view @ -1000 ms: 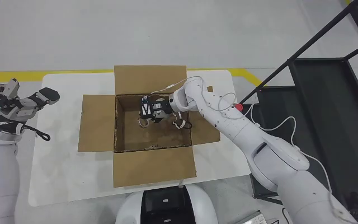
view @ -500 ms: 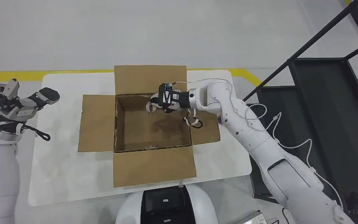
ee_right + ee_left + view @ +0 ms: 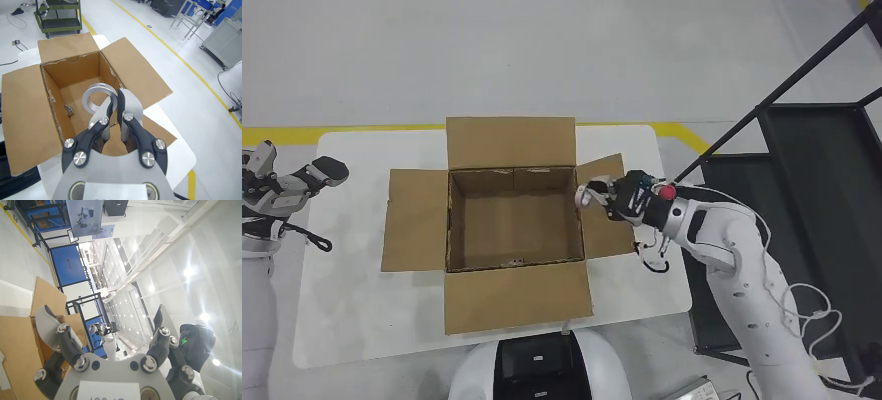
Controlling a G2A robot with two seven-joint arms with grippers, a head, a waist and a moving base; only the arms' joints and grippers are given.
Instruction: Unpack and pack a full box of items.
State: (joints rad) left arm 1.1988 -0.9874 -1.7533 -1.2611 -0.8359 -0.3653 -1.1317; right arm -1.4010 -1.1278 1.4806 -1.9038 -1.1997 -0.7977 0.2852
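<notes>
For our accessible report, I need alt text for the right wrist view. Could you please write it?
The right gripper is shut on a silver metal ring. Beyond it stands an open brown cardboard box on a white table, a small grey metal part on its floor.

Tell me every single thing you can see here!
Table: one, white, under the box.
Box: one, brown cardboard, on the table, all four flaps open.
Ring: one, silver metal, held above the box's right edge.
Small metal piece: one, grey, on the box floor by a wall.
Floor line: one, yellow, behind the table.
Cart: one, green, on the floor beyond the box.
Right gripper: one, black and silver, fingers shut on the ring.
Left gripper: one, grey and black, fingers open, past the table's left edge.
</notes>
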